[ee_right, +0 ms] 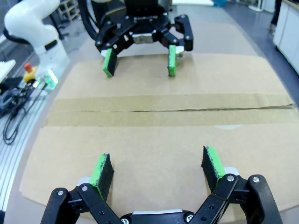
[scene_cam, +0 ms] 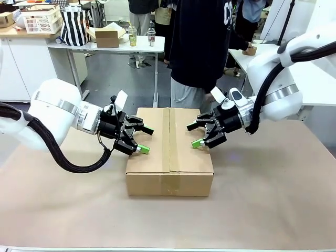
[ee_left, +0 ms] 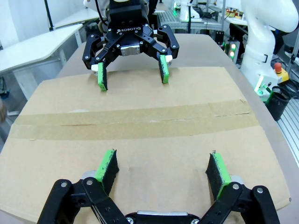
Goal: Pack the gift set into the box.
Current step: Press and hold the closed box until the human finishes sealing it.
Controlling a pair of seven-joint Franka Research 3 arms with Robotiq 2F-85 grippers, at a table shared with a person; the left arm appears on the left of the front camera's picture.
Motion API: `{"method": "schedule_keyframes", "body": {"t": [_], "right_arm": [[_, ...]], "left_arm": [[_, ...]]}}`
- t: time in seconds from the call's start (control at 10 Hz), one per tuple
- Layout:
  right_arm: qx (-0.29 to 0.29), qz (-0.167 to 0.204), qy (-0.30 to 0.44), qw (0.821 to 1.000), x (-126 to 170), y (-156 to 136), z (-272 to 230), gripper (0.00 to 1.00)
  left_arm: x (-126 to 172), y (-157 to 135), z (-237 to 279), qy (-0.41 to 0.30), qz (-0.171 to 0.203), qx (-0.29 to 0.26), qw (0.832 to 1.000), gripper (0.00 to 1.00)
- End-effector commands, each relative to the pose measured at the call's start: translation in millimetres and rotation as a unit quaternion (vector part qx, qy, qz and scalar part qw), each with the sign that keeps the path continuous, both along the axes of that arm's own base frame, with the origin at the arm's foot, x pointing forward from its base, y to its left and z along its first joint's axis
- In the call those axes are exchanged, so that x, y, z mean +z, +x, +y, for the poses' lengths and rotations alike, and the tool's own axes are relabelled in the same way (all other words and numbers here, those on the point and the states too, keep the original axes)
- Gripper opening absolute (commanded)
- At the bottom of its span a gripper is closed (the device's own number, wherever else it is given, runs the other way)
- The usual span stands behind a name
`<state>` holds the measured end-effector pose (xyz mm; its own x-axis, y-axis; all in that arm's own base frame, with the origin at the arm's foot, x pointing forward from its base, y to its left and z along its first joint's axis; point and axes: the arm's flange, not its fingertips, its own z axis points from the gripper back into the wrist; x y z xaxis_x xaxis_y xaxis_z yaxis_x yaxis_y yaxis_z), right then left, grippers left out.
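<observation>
The shut cardboard box (scene_cam: 169, 181) sits mid-table (scene_cam: 63, 210), with a tape strip (scene_cam: 167, 139) along its seam. Over opposite edges of its top, the left gripper (scene_cam: 147, 140) and right gripper (scene_cam: 192, 135) both gape wide and hold nothing.

**Two grippers facing each other across the taped seam**

The large plain brown corrugated cardboard box (ee_left: 187, 93) is lying closed, with its brown tape strip (ee_left: 140, 122) running across the top. On the left side of the strip, the black, green-padded left gripper (ee_left: 163, 170) is hanging over the cardboard, jaws spread wide. Beyond the strip, the matching right gripper (ee_left: 132, 77) is pointing back at it, fingers likewise apart.
</observation>
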<state>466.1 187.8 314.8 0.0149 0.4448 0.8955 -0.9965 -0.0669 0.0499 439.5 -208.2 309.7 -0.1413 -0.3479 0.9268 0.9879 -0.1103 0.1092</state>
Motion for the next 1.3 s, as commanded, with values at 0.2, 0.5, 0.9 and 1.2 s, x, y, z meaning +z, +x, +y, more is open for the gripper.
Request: {"method": "schedule_keyframes", "body": {"t": [0.2, 0.5, 0.9, 1.2], "right_arm": [[0.0, -0.004, -0.004, 1.0, -2.5, -0.4, -0.2, 1.0], [0.0, -0.004, -0.004, 1.0, -2.5, -0.4, -0.2, 1.0], [0.0, -0.004, -0.004, 1.0, -2.5, -0.4, -0.2, 1.0], [0.0, -0.004, -0.004, 1.0, -2.5, -0.4, -0.2, 1.0]], "left_arm": [[-1.4, -1.7, 0.6, -0.001, -0.009, -0.003, 1.0, 1.0], [-1.4, -1.7, 0.6, -0.001, -0.009, -0.003, 1.0, 1.0], [-1.4, -1.7, 0.6, -0.001, -0.009, -0.003, 1.0, 1.0], [-1.4, -1.7, 0.6, -0.001, -0.009, -0.003, 1.0, 1.0]]}}
